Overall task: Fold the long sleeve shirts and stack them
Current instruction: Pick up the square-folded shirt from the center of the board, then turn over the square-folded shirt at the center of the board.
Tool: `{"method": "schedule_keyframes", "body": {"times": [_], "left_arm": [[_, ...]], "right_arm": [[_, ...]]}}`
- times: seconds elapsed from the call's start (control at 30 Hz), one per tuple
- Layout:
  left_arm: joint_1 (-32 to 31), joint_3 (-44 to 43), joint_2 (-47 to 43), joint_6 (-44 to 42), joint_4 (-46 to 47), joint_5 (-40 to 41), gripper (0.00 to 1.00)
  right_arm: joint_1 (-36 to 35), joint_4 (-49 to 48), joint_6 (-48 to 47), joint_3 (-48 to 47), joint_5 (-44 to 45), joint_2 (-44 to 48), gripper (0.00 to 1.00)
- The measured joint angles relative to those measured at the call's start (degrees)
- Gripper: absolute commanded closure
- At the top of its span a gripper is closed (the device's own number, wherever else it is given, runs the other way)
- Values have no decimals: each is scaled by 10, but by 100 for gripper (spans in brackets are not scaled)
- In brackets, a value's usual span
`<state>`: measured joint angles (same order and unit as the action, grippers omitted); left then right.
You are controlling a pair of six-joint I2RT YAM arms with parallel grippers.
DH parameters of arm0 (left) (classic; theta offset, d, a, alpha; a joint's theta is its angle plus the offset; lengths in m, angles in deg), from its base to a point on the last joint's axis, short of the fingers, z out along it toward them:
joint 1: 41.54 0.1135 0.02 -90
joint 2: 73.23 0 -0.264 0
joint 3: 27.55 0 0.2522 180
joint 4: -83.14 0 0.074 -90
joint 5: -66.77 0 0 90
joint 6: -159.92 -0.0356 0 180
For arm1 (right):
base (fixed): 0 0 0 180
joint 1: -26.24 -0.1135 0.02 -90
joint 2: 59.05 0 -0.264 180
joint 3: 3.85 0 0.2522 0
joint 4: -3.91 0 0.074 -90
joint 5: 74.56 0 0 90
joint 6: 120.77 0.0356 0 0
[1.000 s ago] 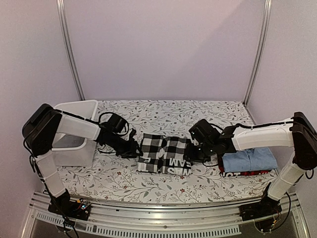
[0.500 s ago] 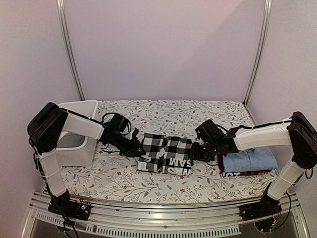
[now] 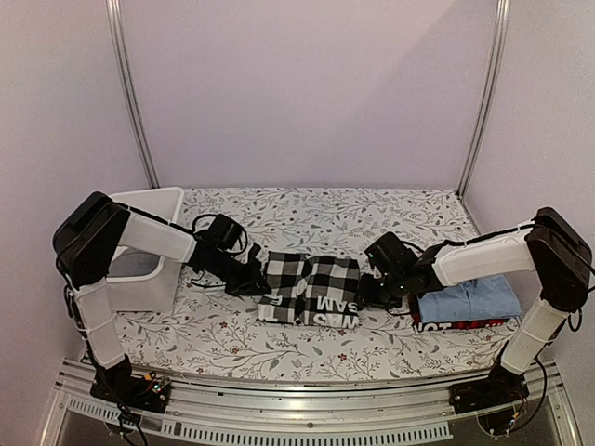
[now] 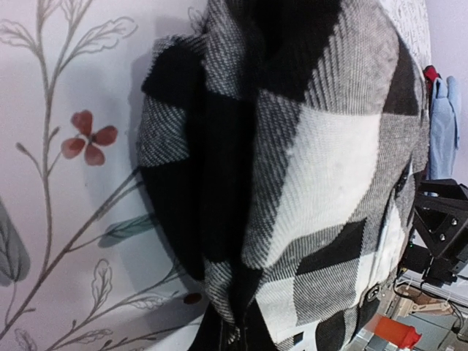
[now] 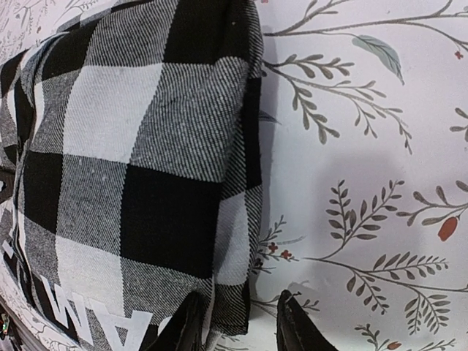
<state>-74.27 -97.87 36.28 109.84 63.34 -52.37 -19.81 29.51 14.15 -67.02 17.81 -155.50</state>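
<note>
1. Your left fingers (image 3: 254, 278) are clenched on the 9 o'clock edge of the black-and-white checked shirt (image 3: 311, 288). In the left wrist view the cloth bunches and narrows down toward them.
2. Your right fingers (image 5: 187, 326) are released. Their two tips stand apart, straddling the 3 o'clock edge of the same shirt, and bare counter (image 3: 307, 214) shows between the cloth and the outer tip.
3. The checked shirt lies folded at the middle of the counter. Its black band with white lettering runs along the 6 o'clock side.
4. At 3 o'clock from it, just beyond the right fingers, the light blue shirt (image 3: 469, 299) lies folded on top of the red-and-black shirt (image 3: 460, 324), whose edge peeks out at 6 o'clock.
5. The white tub (image 3: 139, 283) sits at the counter's 9 o'clock side, beyond your left arm.
</note>
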Motion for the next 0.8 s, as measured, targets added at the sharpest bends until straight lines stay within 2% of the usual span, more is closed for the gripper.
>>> {"method": "schedule_keyframes", "body": {"times": [0.3,0.53,0.8], "left_arm": [[10,0,-64,-34,-101,22,100],[47,-4,-132,-96,-200,43,100],[72,-35,-153,-150,-279,43,100]], "right_arm": [[-19,0,-1,-23,-7,-21,67],[-37,-5,0,-72,-14,-39,68],[-43,-14,-4,-157,-26,-109,77]]}}
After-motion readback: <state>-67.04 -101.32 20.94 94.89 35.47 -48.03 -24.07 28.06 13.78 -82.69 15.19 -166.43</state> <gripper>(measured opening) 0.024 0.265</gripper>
